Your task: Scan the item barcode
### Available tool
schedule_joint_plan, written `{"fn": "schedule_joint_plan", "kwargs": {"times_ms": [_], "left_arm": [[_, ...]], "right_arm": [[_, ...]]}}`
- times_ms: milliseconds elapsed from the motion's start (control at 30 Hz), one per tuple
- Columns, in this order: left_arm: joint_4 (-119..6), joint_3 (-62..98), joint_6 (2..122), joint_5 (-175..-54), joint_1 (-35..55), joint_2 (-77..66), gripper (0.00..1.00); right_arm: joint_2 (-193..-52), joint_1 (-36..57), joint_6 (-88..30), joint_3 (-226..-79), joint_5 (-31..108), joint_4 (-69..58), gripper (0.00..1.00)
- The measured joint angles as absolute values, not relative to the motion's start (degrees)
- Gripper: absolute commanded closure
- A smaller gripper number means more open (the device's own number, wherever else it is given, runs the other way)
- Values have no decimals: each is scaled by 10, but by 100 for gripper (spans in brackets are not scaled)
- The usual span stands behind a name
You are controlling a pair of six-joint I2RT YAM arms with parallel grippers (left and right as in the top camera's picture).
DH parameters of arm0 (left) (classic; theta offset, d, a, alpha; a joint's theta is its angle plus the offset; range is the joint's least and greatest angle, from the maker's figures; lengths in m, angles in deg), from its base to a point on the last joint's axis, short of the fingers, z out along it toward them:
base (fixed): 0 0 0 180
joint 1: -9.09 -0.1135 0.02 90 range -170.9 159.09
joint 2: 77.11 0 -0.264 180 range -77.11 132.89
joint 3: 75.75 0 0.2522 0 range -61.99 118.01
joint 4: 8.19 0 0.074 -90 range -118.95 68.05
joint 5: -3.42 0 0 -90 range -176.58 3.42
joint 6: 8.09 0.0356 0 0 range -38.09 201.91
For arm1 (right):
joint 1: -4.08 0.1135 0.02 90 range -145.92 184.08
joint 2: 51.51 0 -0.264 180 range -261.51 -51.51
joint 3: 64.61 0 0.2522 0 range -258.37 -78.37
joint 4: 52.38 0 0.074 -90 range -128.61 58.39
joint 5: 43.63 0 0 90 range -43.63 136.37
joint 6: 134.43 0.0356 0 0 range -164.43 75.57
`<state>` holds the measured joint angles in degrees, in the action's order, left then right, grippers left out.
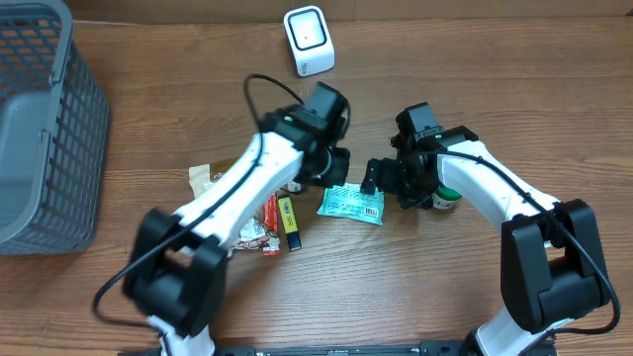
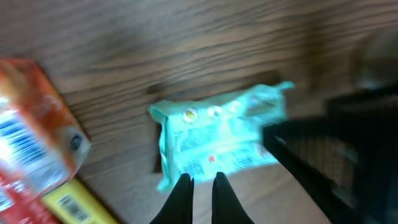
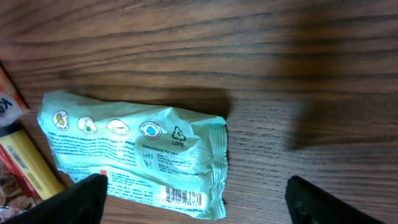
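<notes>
The item is a teal plastic packet [image 1: 351, 203] lying flat on the wooden table, between my two grippers. In the right wrist view its printed side faces up, with the barcode [image 3: 183, 198] near its lower right corner. My right gripper [image 3: 205, 202] hangs over the packet [image 3: 130, 152] with its fingers spread wide, one over the packet's left part and one over bare wood. My left gripper [image 2: 202, 180] is shut on nothing, its tips just short of the packet's [image 2: 217, 140] near edge. Seen from overhead, the left gripper [image 1: 334, 168] is at the packet's upper left and the right gripper [image 1: 381, 178] at its upper right. The white scanner [image 1: 309, 40] stands at the back.
A grey mesh basket [image 1: 40, 129] fills the far left. Left of the packet lie a yellow bar [image 1: 288, 220] and red snack packs [image 1: 269, 222]. A small green-capped bottle [image 1: 445, 198] sits under the right arm.
</notes>
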<state>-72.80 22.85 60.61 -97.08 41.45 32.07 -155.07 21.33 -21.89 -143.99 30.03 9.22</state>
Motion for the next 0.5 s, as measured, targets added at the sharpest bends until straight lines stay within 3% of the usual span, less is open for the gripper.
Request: {"fn": "schedule_joint_plan", "kwargs": {"times_ms": [500], "left_arm": [[-699,235,573,-936,416,434,96]], "right_arm": [[-1551,214,-219,-1386,252,18,13]]}}
